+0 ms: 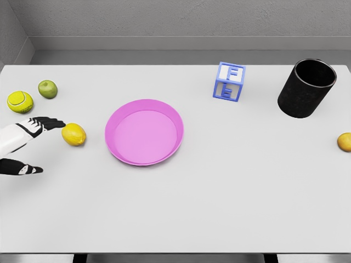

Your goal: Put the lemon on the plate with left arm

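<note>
The lemon (73, 134) lies on the white surface (219, 208), at the left side, a little apart from the pink plate (144, 132). It is not on the plate; a strip of bare surface shows between them.

The left hand (27, 143) comes in from the left edge of the picture. Its fingers (50, 123) are spread open and hold nothing. The upper dark fingers reach toward the lemon and their tips are just beside its upper left side; I cannot tell if they touch it. The thumb (24, 169) points to the right, lower in the picture and well apart from the lemon, so the hand is open toward the fruit.

Behind the hand, near the left edge, rests a yellow-green tennis ball (20, 101), and beside it to the right is a green apple (47, 89). These two are near each other but do not touch.

To the right of the plate, farther back, stands a blue and white letter block (228, 81). Further right a black cup (306, 87) stands upright, with its open mouth turned up. At the right edge of the picture an orange-yellow fruit (344, 142) is partly cut off by the frame.
</note>
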